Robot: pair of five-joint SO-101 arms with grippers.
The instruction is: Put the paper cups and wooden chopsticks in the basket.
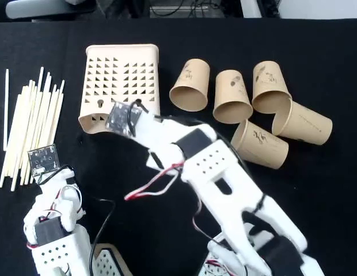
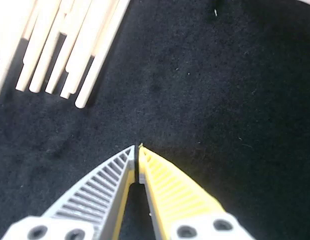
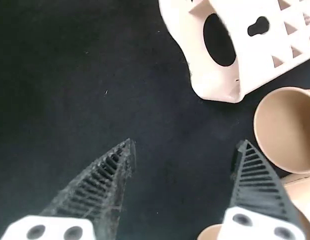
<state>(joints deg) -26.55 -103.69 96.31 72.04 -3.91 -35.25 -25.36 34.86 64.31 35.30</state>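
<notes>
The right claw (image 3: 186, 146) stood spread wide with nothing between its two black fingers. It was held over the bare black table (image 3: 70, 75), just off the near end of the basket (image 3: 245, 65). The open mouth of one paper cup (image 3: 285, 130) showed close beside one finger. The left claw (image 2: 139, 148) was pinched fully together, grey finger against yellow, and gripped nothing. Its tips sat over the dark cloth, a little short of the ends of the nearest chopsticks (image 2: 100, 52). Seen from above, the cream basket lay flat on a perforated side toward the far part of the table, with the right arm stretched across to its near end. Five paper cups (image 1: 232, 96) lay tipped on their sides in a loose cluster to the right of the basket, some touching each other. The chopsticks lay in a loose bundle to the left of the basket and apart from it, with one stick lying separately on the outer side.
</notes>
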